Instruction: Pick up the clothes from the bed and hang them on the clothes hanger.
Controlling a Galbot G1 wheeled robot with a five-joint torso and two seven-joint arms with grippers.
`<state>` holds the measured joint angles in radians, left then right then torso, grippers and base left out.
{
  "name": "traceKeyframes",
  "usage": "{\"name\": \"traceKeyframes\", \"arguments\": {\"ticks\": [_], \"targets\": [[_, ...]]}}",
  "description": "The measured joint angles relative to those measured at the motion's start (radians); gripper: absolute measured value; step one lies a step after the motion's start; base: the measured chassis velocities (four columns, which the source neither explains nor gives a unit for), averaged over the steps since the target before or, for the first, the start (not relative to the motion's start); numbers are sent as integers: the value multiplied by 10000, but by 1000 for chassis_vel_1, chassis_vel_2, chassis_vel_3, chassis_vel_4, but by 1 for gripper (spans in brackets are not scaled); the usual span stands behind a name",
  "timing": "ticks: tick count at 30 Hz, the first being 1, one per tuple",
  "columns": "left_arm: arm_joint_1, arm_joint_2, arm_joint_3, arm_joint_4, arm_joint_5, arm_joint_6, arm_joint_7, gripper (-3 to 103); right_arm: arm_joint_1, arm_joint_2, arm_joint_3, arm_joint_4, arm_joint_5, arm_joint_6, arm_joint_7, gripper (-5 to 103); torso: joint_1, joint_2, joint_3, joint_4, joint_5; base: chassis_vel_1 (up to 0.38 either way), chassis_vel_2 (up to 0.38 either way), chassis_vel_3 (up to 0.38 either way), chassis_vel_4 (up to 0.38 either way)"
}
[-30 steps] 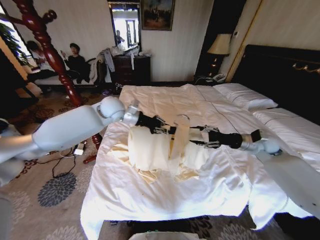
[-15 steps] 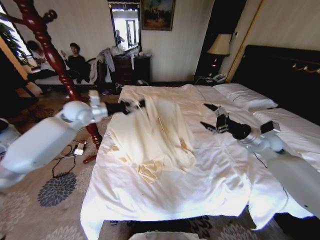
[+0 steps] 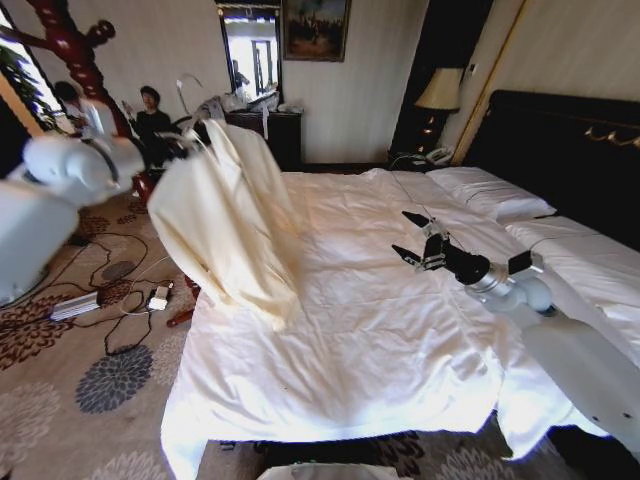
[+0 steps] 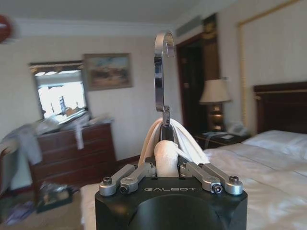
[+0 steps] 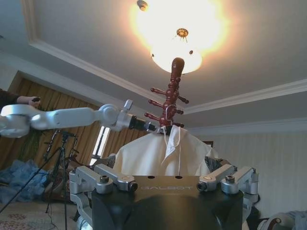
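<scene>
The cream clothes (image 3: pixel 228 215) hang in the air past the left edge of the bed (image 3: pixel 360 340), draped over the clothes hanger. Its silver hook (image 3: pixel 186 88) sticks up above the collar, and its black frame is hidden inside the cloth. My left gripper (image 3: pixel 192 140) is raised at the left and shut on the hanger's neck through the collar. In the left wrist view the hook (image 4: pixel 163 72) rises above the collar (image 4: pixel 165 143) pinched in that gripper (image 4: pixel 166 165). My right gripper (image 3: pixel 412 238) is open and holds nothing, well above the sheet. The right wrist view shows this gripper (image 5: pixel 163 178) facing the hanging clothes (image 5: pixel 153 155).
A red-brown wooden coat stand (image 3: pixel 70 45) rises at the far left, behind my left arm; its top (image 5: pixel 170 96) stands behind the garment. Cables and a power strip (image 3: pixel 75 305) lie on the carpet. A dresser (image 3: pixel 265 135), lamp (image 3: pixel 440 90) and dark headboard (image 3: pixel 560 150) line the back.
My left arm has lifted the garment off the bed and swung it up and to the left, toward the coat stand. The right gripper let go of it and has stayed open over the sheet.
</scene>
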<state>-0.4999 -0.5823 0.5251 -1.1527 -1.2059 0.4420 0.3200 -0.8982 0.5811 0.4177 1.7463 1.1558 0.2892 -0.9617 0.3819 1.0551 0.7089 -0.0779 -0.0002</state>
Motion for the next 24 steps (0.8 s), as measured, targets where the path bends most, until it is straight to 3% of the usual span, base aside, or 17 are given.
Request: {"name": "traceKeyframes", "arguments": {"ticks": [7, 13, 16, 24], "targets": [[-1253, -1001, 313, 2459, -87, 830, 178, 15, -152, -40, 233, -126, -185, 77, -322, 100, 1, 0, 0, -3, 1, 0, 0, 0, 0], [-1587, -1321, 381, 3293, -5, 1019, 286, 15, -215, -20, 307, -216, -264, 149, -459, 100, -1, 0, 0, 6, -1, 0, 0, 0, 0], [-2202, -2170, 368, 4897, 587, 1062, 789, 15, -252, 63, 392, -335, -460, 248, -643, 100, 1, 0, 0, -2, 3, 0, 0, 0, 0], [-2627, -2626, 149, 5840, 890, 1084, 837, 15, -340, 101, 448, -420, -610, 360, -813, 100, 0, -1, 0, 0, 2, 0, 0, 0, 0]]}}
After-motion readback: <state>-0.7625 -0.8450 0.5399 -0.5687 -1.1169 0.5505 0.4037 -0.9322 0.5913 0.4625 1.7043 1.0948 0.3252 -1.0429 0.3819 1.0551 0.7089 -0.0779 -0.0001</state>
